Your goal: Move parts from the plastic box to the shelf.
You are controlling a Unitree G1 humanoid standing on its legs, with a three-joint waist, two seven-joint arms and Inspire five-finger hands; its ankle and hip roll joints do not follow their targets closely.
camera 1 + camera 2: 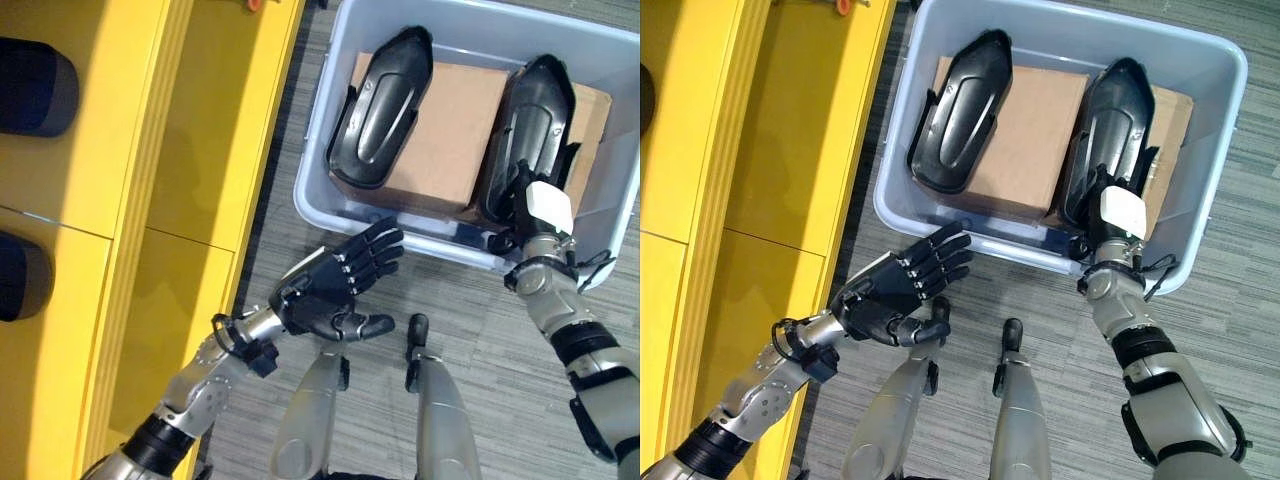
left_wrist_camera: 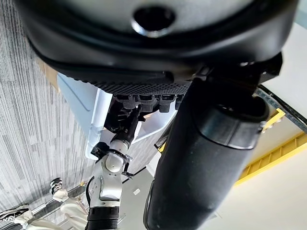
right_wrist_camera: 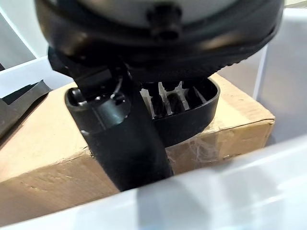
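Two black moulded parts lie on cardboard (image 1: 460,120) inside the pale plastic box (image 1: 318,150): a left part (image 1: 382,105) and a right part (image 1: 537,115). My right hand (image 1: 540,212), with a white cover on its back, reaches over the box's near wall to the near end of the right part. In the right wrist view its thumb (image 3: 120,139) stands against that part's ribbed end (image 3: 192,112). My left hand (image 1: 325,290) hovers open, palm up, above the floor just outside the box's near wall, holding nothing.
The yellow shelf (image 1: 120,200) runs along the left, with two dark rounded objects (image 1: 35,85) (image 1: 20,275) lying on it. Grey carpet lies between the shelf and the box. The box's near wall (image 3: 216,191) rises in front of my right hand.
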